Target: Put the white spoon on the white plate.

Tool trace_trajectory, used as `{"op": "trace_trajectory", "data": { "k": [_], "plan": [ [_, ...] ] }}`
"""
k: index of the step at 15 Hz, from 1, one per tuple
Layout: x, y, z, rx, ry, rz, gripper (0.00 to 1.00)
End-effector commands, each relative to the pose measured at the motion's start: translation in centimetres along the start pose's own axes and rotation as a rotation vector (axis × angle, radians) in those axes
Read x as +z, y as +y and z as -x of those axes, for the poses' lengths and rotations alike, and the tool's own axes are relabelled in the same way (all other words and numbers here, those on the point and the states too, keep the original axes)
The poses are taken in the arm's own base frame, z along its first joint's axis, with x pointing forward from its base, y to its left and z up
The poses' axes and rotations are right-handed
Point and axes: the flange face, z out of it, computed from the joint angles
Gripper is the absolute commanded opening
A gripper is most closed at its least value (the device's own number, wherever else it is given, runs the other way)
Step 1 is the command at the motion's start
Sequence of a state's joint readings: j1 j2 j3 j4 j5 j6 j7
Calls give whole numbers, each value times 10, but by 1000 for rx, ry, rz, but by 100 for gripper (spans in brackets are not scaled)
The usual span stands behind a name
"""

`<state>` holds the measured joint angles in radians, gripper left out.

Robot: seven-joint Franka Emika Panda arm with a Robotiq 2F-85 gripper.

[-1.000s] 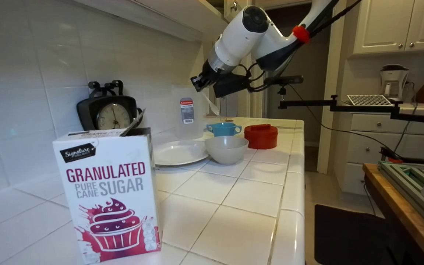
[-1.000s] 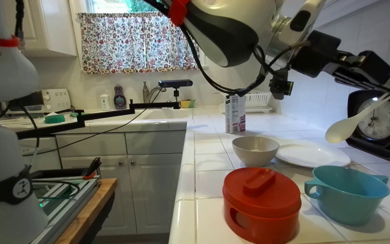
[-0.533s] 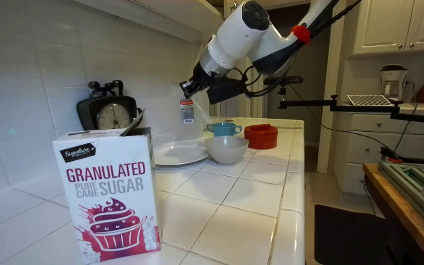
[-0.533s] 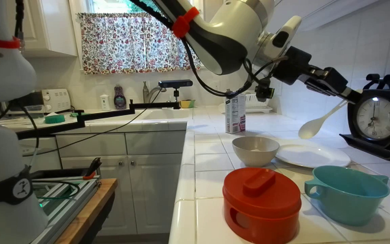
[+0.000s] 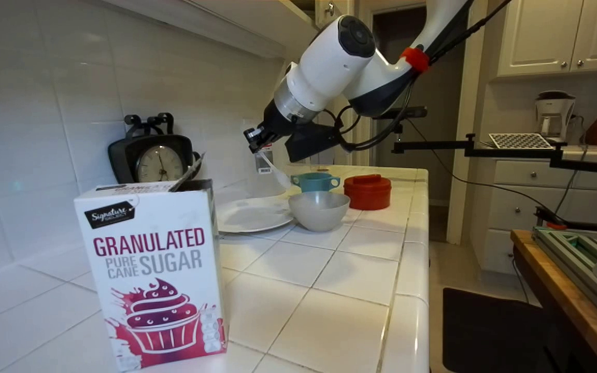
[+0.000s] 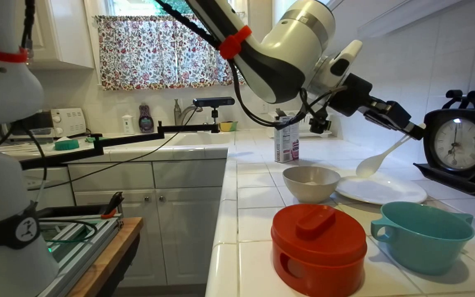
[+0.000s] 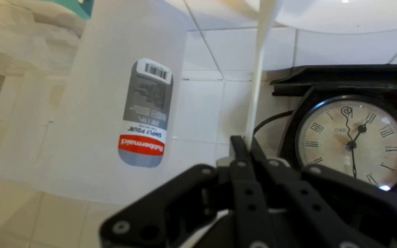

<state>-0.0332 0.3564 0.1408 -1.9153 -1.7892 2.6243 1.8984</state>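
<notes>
My gripper [image 6: 418, 131] is shut on the handle end of the white spoon [image 6: 370, 166] and holds it above the counter. The spoon is tilted, with its bowl end low, close to the plate's edge in an exterior view; I cannot tell whether it touches. The round white plate [image 6: 386, 193] lies flat on the tiles. An exterior view also shows the gripper [image 5: 253, 143], spoon [image 5: 278, 175] and plate [image 5: 251, 217]. In the wrist view the handle [image 7: 256, 75] rises from between the fingertips [image 7: 247, 146], and the plate [image 7: 343, 20] shows at the top.
A pale bowl [image 6: 311, 185] stands beside the plate. A red lidded container [image 6: 319, 251] and a blue two-handled cup [image 6: 427, 239] stand nearby. A black clock [image 6: 456, 144] and a translucent pitcher [image 7: 98, 103] stand near the wall. A sugar box [image 5: 156, 280] stands further along.
My gripper has moved down with the spoon, and leftward in both exterior views. The spoon's bowl end has come down close to the plate. The plate and other objects have not moved.
</notes>
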Motion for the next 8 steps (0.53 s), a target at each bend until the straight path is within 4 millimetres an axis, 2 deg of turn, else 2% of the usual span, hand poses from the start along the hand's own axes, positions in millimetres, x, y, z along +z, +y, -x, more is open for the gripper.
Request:
{"op": "trace_trajectory", "data": {
  "k": [1,4,8],
  "plan": [
    [4,-6,-7,29,19,-84,1],
    [6,-9,-12,13,21,-121,1],
    [12,-6,0,-41,-23,-159,1]
  ]
}}
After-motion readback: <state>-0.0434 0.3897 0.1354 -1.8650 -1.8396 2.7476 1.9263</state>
